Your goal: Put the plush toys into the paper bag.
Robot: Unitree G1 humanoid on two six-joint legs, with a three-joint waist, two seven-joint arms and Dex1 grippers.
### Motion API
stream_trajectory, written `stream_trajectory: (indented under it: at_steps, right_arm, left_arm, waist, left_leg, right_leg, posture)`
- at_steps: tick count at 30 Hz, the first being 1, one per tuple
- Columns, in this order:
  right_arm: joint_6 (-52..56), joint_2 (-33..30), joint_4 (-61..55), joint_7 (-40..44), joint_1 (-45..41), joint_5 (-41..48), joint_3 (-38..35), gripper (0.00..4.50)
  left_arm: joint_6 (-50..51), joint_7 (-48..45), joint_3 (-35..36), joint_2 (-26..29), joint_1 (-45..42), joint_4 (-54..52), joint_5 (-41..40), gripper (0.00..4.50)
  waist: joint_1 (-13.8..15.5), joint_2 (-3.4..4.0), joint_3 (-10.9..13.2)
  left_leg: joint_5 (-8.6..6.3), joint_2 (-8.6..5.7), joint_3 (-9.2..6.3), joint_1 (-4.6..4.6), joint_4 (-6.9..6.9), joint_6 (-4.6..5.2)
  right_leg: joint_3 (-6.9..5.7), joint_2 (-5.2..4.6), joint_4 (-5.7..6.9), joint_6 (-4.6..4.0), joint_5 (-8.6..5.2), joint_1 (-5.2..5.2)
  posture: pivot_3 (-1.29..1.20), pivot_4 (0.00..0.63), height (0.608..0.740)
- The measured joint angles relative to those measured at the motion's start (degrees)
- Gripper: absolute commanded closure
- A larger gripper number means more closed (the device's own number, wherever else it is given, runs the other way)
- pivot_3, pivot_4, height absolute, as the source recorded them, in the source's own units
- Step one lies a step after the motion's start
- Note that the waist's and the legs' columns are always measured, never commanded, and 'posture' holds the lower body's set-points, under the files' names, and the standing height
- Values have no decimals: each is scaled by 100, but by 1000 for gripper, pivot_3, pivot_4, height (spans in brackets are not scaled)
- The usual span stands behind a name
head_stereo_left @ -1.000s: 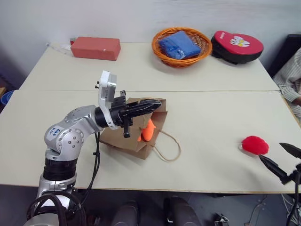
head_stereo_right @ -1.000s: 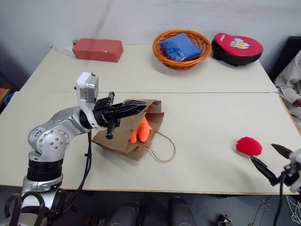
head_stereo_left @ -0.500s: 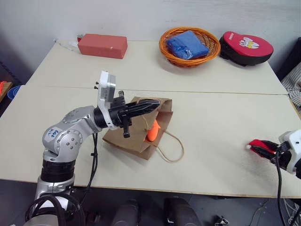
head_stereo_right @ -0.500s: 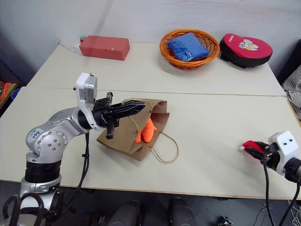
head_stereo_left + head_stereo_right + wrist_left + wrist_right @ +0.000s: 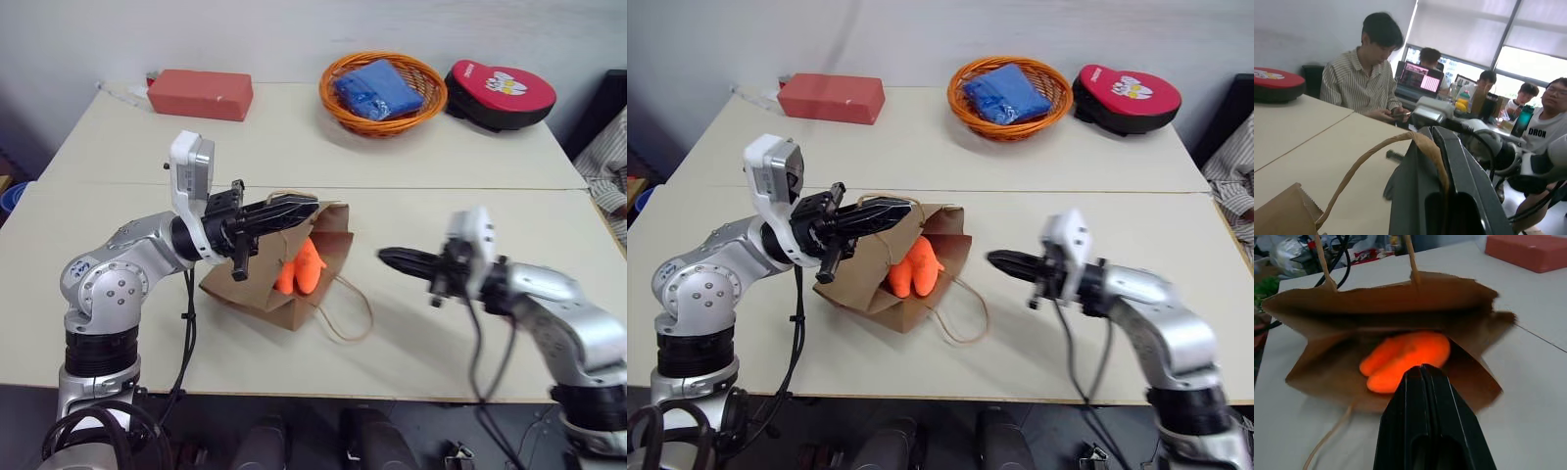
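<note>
A: Since the earlier frame the right gripper [image 5: 387,258] has been swung in from the table's [image 5: 441,166] right edge to mid-table, and the red toy it was closing on is no longer seen there.

B: How is that claw set?

A: Its fingers are pressed together, black tip to tip, and it is pointed toward 9 o'clock, straight at the bag's [image 5: 250,294] mouth, near it but apart from it.

B: And the left gripper [image 5: 309,203]?

A: It is held above the bag, pointed toward 3 o'clock. Its fingers are closed on the upper handle [image 5: 1366,164], and the top edge of the mouth is lifted by it.

B: Where is the bag placed?

A: It is laid on its side, with the mouth turned toward 3 o'clock. The lower handle [image 5: 358,318] is left looped on the table at 4 o'clock of the bag.

B: The toys?

A: The orange toy [image 5: 299,269] is seen inside the mouth, on the lower wall. Where the red toy is cannot be told.
</note>
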Motion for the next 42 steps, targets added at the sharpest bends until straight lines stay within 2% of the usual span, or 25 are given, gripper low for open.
stream_trajectory:
  at_steps: [2, 4, 7, 10, 18, 19, 22, 25, 31, 34, 42]
  right_arm:
    - [1, 223, 59, -223, -123, -179, 264, 4483]
    - [-98, 248, 267, -364, -112, -304, 181, 4483]
    - [-321, -146, 369, -247, 277, -300, -346, 3895]
    - [-633, -723, 493, 4, 926, -406, -993, 2895]
    - [-1817, -1495, 1578, 973, 2749, -450, -3198, 106]
    - [-1879, -1576, 1730, 1059, 2896, -473, -3404, 48]
    - [-2115, -1863, 2194, 1394, 3340, -549, -3834, 48]
    - [-2081, -2084, 2546, 1544, 3562, -760, -3838, 48]
    - [-2023, -2263, 3269, 1565, 3059, -1179, -3108, 48]
    - [-1941, -2349, 3641, 1648, 2776, -1290, -2872, 666]
    - [-2241, -2321, 3783, 1942, 2352, -1213, -2703, 3414]
  left_arm:
    - [35, 31, 2, 133, 0, -46, -7, 4500]
    - [58, 41, 28, 239, 0, -59, -6, 4500]
    - [60, 50, 60, 325, 29, -69, -4, 4500]
    - [2, 48, 31, 301, 80, -90, 21, 4500]
    - [-183, 31, -183, 121, 162, -160, 120, 4500]
    - [-194, 28, -188, 117, 177, -158, 132, 4500]
    - [-259, 30, -245, 1, 203, -156, 161, 4500]
    - [-306, 35, -299, -99, 261, -155, 196, 4500]
    - [-310, 31, -321, -134, 260, -141, 228, 4500]
    - [-308, 27, -316, -110, 257, -132, 232, 4500]
    - [-306, 39, -313, -81, 257, -134, 232, 4500]
  waist:
    - [47, 0, 0]
    - [87, 0, 0]
    - [137, 0, 0]
    - [129, -1, 0]
    - [116, 1, -1]
    - [107, 1, -1]
    - [99, 1, -1]
    - [92, 0, 0]
    - [85, 3, -2]
    - [105, 3, -2]
    - [116, 3, -2]
  left_leg:
    - [1, -9, -2, -29, 6, 2]
    - [2, -19, -6, -61, 18, 7]
    - [0, -31, -23, -67, 19, 16]
    - [0, -33, -24, -67, 15, 20]
    - [11, -30, -15, -49, 9, 18]
    - [11, -29, -13, -45, 9, 18]
    - [11, -27, -7, -36, 9, 18]
    - [11, -25, -2, -34, 9, 18]
    - [13, -25, 2, -27, 9, 16]
    - [13, -25, 1, -28, 11, 16]
    - [13, -26, 1, -29, 11, 15]
  right_leg:
    - [1, -7, 1, 0, 0, -25]
    - [-1, -13, 4, 4, 2, -44]
    - [-4, -23, -5, 5, 3, -39]
    - [-4, -22, -13, 6, 3, -31]
    - [6, -15, 7, 6, 3, -28]
    - [7, -14, 7, 6, 3, -25]
    - [13, -11, 10, 6, 3, -20]
    - [17, -9, 12, 6, 3, -20]
    - [19, -10, 16, 6, 3, -20]
    - [19, -11, 15, 6, 3, -19]
    - [18, -11, 14, 6, 3, -19]
  posture:
    - [0, 150, 740]
    - [0, 150, 740]
    - [0, 150, 740]
    - [0, 150, 740]
    - [0, 150, 740]
    - [0, 150, 740]
    - [0, 150, 740]
    - [0, 150, 740]
    - [0, 150, 740]
    - [0, 150, 740]
    - [0, 150, 740]
